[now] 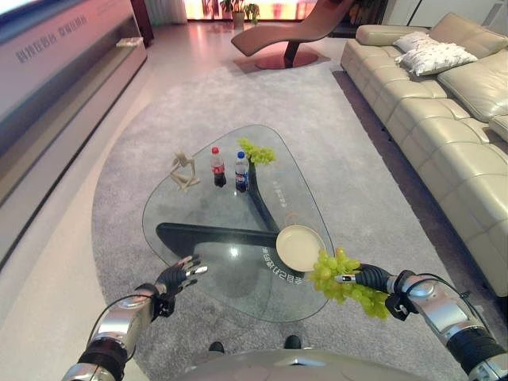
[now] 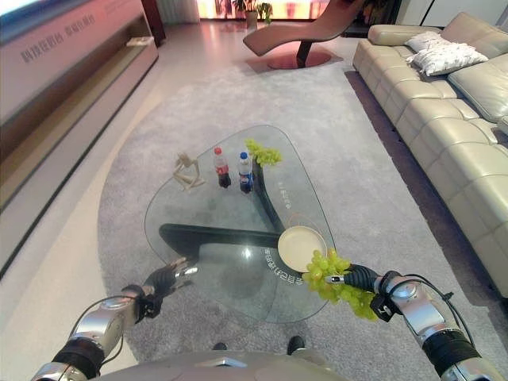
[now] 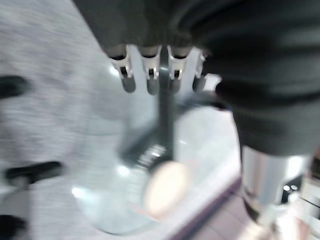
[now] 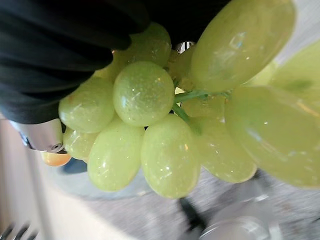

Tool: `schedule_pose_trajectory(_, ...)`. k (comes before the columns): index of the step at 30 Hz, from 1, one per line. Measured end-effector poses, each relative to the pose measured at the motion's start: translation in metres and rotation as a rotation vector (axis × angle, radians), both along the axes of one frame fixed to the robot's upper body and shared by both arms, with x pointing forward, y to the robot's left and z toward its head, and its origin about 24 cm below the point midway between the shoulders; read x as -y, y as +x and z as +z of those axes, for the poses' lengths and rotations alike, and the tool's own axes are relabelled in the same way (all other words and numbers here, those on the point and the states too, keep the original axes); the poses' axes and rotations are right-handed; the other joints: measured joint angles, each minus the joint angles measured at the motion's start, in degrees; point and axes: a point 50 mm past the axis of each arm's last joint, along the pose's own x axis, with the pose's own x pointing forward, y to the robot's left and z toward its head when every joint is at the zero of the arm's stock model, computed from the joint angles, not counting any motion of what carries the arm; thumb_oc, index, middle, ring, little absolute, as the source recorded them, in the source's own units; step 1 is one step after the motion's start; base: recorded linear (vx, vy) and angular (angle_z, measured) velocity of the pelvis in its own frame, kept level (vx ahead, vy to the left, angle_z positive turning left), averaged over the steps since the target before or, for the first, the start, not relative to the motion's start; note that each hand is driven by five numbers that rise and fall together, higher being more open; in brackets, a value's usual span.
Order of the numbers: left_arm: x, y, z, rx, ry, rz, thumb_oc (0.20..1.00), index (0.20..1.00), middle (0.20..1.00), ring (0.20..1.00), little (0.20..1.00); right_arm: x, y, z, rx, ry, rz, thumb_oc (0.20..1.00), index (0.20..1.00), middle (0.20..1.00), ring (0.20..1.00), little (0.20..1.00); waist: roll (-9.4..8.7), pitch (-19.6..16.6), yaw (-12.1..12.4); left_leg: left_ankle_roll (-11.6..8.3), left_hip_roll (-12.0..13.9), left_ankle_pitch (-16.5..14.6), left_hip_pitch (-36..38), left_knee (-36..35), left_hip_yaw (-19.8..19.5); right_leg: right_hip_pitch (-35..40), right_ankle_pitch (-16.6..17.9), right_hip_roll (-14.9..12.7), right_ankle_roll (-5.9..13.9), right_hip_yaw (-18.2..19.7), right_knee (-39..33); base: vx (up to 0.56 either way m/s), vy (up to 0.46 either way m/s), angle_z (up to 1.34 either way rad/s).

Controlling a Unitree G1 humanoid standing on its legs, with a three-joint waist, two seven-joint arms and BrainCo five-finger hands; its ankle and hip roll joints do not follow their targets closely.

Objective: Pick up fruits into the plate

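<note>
Left robot hand (image 1: 176, 277) hovers over the near-left edge of the glass worktop (image 1: 208, 218), fingers (image 3: 128, 80) straight and spread, holding nothing. Its wrist view looks down past those fingers at the glass and a pale round blur that looks like the plate.

Moving across the worktop: a small pale figurine (image 1: 184, 171) stands toward the far left, then two small bottles side by side, a red-labelled bottle (image 1: 217, 167) and a blue-labelled bottle (image 1: 241, 171) just right of it. Right beside those, at the far edge, lies a second grape bunch (image 1: 258, 152) of green grapes, resting on the glass. A dark base shows through the glass underneath.

Nearer in, the plate (image 1: 299, 247) sits at the near-right edge of the worktop, cream-coloured and bare.

And on the right, the right robot hand (image 1: 367, 278) has the grapes (image 1: 332, 270) (a big green bunch, hanging off both sides of the hand). The bunch is lifted off the surface, just beside the plate's near-right rim. The wrist view shows grapes (image 4: 169, 150) pressed close against the dark cover, stem visible between them; the hand is closed on the bunch.

Rug beneath, sofa (image 1: 444, 111) along the right.
</note>
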Motion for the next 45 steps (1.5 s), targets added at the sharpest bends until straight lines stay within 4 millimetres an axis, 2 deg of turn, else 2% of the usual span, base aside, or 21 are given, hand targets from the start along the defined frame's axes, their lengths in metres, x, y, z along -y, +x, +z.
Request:
schedule_pose_trajectory(2,-0.008,-0.009,-0.011,-0.070,0.032,0.039,1.000,1.000,1.000,1.000,1.000,0.007,0.016,0.005,0.047,-0.096,-0.009,0.200,0.200,0.200,0.200,0.200,0.01,1.24,0.30,-0.15,-0.08,0.46,-1.58,0.03,-0.27,-1.47,0.09,-0.03,0.09,-0.13,0.00,-0.15,-0.106,0.08)
schedule_pose_trajectory(7,-0.018,-0.007,-0.018,-0.117,0.106,0.078,1.000,1.000,1.000,1.000,1.000,0.015,0.062,0.029,0.179,-0.282,-0.016,0.200,0.200,0.200,0.200,0.200,0.37,6.11,1.62,-1.16,-0.23,2.19,-5.13,0.33,-1.32,-4.42,0.77,0.29,-0.29,-1.40,0.26,-0.13,-0.091,0.12)
schedule_pose_trajectory(9,-0.015,0.001,-0.019,-0.105,0.112,0.092,1.000,1.000,1.000,1.000,1.000,0.023,0.079,0.042,0.223,-0.331,-0.051,0.200,0.200,0.200,0.200,0.200,0.83,8.87,2.62,-1.57,-0.18,2.60,-5.85,0.35,-1.76,-4.96,1.21,0.57,-0.85,-1.74,0.29,-0.11,-0.078,0.08)
schedule_pose_trajectory(11,-0.014,0.007,-0.018,-0.099,0.120,0.093,1.000,1.000,1.000,1.000,1.000,0.030,0.087,0.049,0.249,-0.363,-0.087,0.200,0.200,0.200,0.200,0.200,1.22,10.37,3.48,-1.73,-0.07,2.77,-6.81,0.35,-2.16,-5.59,1.04,0.68,-0.61,-2.10,0.28,-0.11,-0.071,0.15)
schedule_pose_trajectory(12,-0.015,0.014,-0.016,-0.080,0.134,0.094,1.000,1.000,1.000,1.000,1.000,0.035,0.097,0.059,0.286,-0.394,-0.125,0.200,0.200,0.200,0.200,0.200,1.63,12.20,3.76,-1.79,0.04,3.25,-7.91,0.37,-3.01,-6.43,1.04,0.81,-0.62,-2.95,0.29,-0.11,-0.059,0.20)
schedule_pose_trajectory(14,-0.014,0.020,-0.013,-0.064,0.148,0.085,1.000,1.000,1.000,1.000,1.000,0.039,0.104,0.067,0.328,-0.417,-0.155,0.200,0.200,0.200,0.200,0.200,1.91,13.71,4.34,-1.91,0.18,3.52,-9.13,0.53,-3.47,-7.39,1.19,0.96,-0.83,-3.21,0.30,-0.12,-0.052,0.17)
schedule_pose_trajectory(17,-0.011,0.038,-0.005,-0.008,0.177,0.057,1.000,1.000,1.000,1.000,1.000,0.045,0.117,0.083,0.409,-0.456,-0.213,0.200,0.200,0.200,0.200,0.200,3.47,17.71,4.69,-2.00,0.16,3.62,-10.60,1.14,-4.59,-7.92,1.23,0.94,-0.91,-4.28,0.31,-0.12,-0.033,0.16)
schedule_pose_trajectory(19,-0.008,0.048,0.000,0.034,0.187,0.042,1.000,1.000,1.000,1.000,1.000,0.047,0.125,0.094,0.456,-0.485,-0.247,0.200,0.200,0.200,0.200,0.200,4.68,18.74,4.75,-2.05,0.03,3.97,-12.52,1.16,-5.24,-9.57,1.36,0.89,-1.09,-4.74,0.31,-0.14,0.007,0.13)
schedule_pose_trajectory(26,0.002,0.075,0.016,0.126,0.180,0.020,1.000,1.000,1.000,1.000,1.000,0.043,0.145,0.123,0.566,-0.500,-0.295,0.200,0.200,0.200,0.200,0.200,7.37,21.74,4.58,-2.26,-0.15,4.28,-16.08,1.21,-5.77,-12.91,2.03,0.76,-1.98,-5.29,0.35,-0.09,0.019,0.04)
schedule_pose_trajectory(32,0.009,0.085,0.022,0.166,0.182,0.012,1.000,1.000,1.000,1.000,1.000,0.047,0.149,0.132,0.597,-0.503,-0.345,0.200,0.200,0.200,0.200,0.200,7.53,21.99,4.17,-2.25,-0.58,4.35,-17.82,1.27,-5.78,-14.59,2.01,0.38,-1.98,-5.36,0.35,-0.05,0.024,0.01)
schedule_pose_trajectory(36,0.012,0.085,0.021,0.169,0.186,0.001,1.000,1.000,1.000,1.000,1.000,0.041,0.153,0.133,0.621,-0.499,-0.360,0.200,0.200,0.200,0.200,0.200,7.55,21.99,3.87,-2.25,-0.75,4.35,-18.17,1.27,-5.67,-15.06,2.00,0.19,-1.97,-5.24,0.35,-0.04,0.049,-0.01)
schedule_pose_trajectory(43,0.022,0.088,0.022,0.195,0.180,-0.021,1.000,1.000,1.000,1.000,1.000,0.034,0.164,0.151,0.690,-0.495,-0.372,0.200,0.200,0.200,0.200,0.200,7.94,22.16,3.74,-2.22,-0.96,4.38,-20.88,2.10,-5.29,-17.77,2.02,-0.09,-1.98,-4.77,0.80,-0.03,0.050,-0.03)
schedule_pose_trajectory(44,0.022,0.088,0.022,0.195,0.179,-0.021,1.000,1.000,1.000,1.000,1.000,0.034,0.164,0.151,0.692,-0.497,-0.370,0.238,0.238,0.238,0.238,0.238,7.98,22.18,3.77,-2.22,-0.96,4.38,-20.89,2.10,-5.25,-17.78,2.03,-0.09,-1.98,-4.75,0.80,-0.01,0.046,-0.01)
schedule_pose_trajectory(45,0.023,0.088,0.022,0.196,0.180,-0.020,1.000,1.000,1.000,1.000,1.000,0.033,0.165,0.152,0.692,-0.500,-0.365,0.354,0.354,0.354,0.354,0.354,7.98,22.18,3.80,-2.22,-0.96,4.38,-20.89,2.12,-5.20,-17.78,2.02,-0.09,-1.98,-4.74,0.80,-0.01,0.034,0.00)
